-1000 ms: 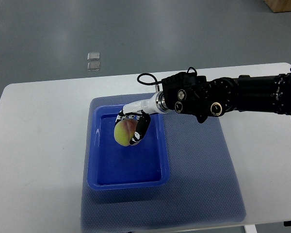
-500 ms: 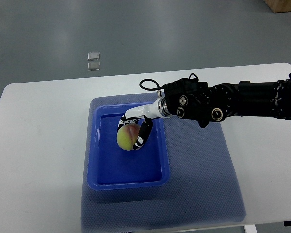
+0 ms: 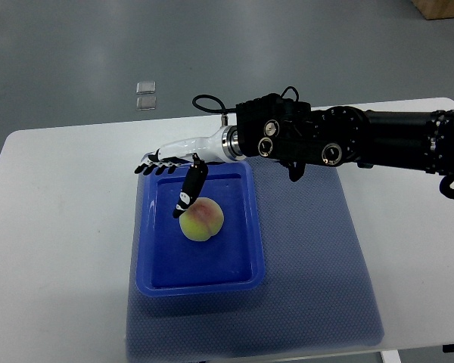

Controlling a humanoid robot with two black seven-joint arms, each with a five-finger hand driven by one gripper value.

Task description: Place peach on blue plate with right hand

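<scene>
The peach (image 3: pixel 202 220), yellow-green with a pink blush, lies inside the blue plate (image 3: pixel 159 266), a rectangular tray, a little above its middle. My right hand (image 3: pixel 166 178) hovers over the tray's far left corner with its fingers spread flat and holding nothing. Its thumb (image 3: pixel 189 187) points down toward the peach's upper left side, just short of it. The black right arm (image 3: pixel 348 144) reaches in from the right edge. No left arm shows.
The tray sits on a blue-grey mat (image 3: pixel 310 257) on a white table (image 3: pixel 60 227). Two small clear squares (image 3: pixel 145 94) lie on the grey floor beyond the table's far edge.
The right hand let go of the peach, opened its fingers and rose up and to the left. The peach now rests on the tray, slightly lower than before.
</scene>
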